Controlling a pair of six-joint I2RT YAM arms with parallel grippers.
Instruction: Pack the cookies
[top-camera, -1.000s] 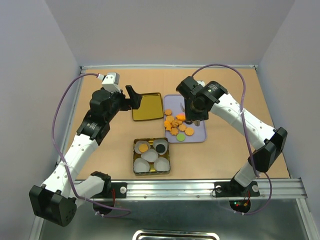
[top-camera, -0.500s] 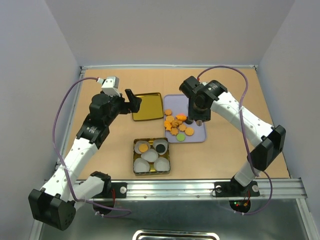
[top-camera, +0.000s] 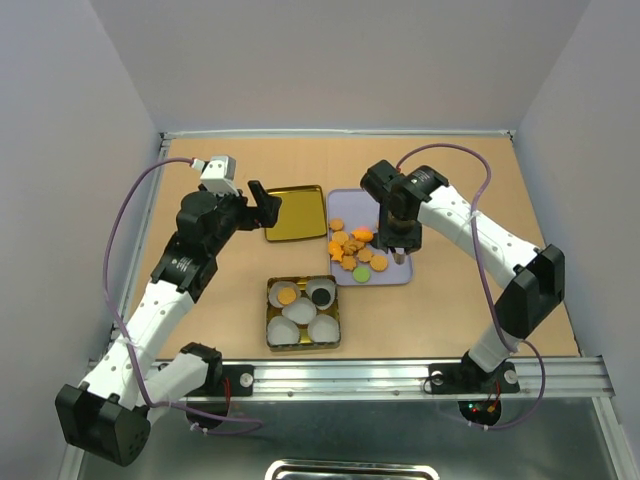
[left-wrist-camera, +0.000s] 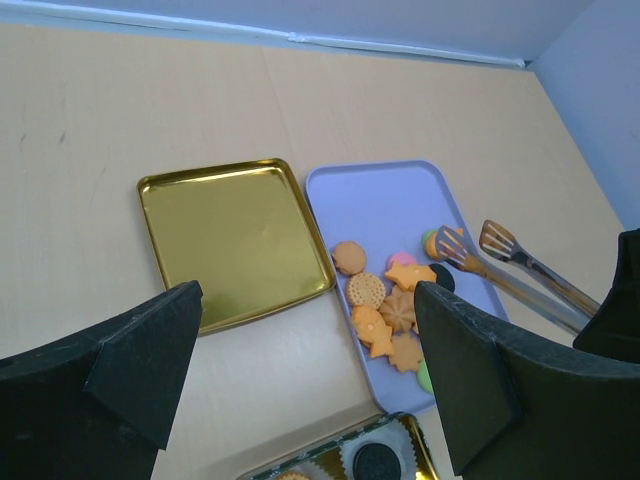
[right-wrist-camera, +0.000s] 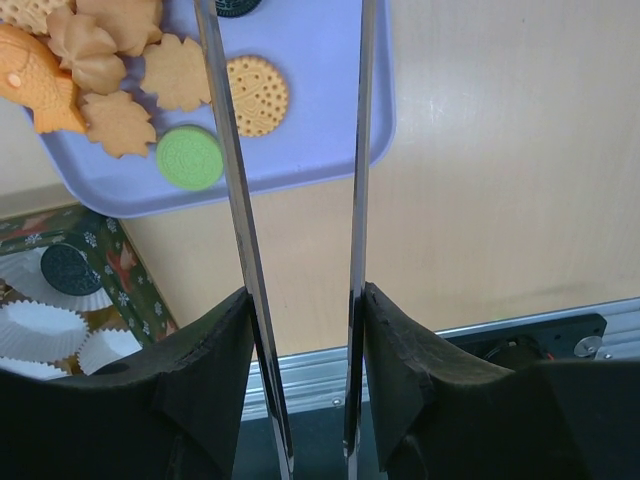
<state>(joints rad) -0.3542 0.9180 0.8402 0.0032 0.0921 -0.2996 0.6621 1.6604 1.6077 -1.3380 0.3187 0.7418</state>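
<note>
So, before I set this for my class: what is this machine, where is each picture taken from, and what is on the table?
Two robot arms stand at the near edge of a table. One picture looks down from above; the other two come from a camera on each wrist. The right gripper holds tongs over a purple tray of cookies. The left gripper is open and empty, near a gold tray. Nearer the arms is a tin of paper cups, two already filled.

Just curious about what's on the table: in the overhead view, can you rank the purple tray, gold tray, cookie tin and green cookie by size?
1. purple tray
2. cookie tin, which looks slightly bigger than the gold tray. It lies nearer the camera, so this is unsure.
3. gold tray
4. green cookie
</note>
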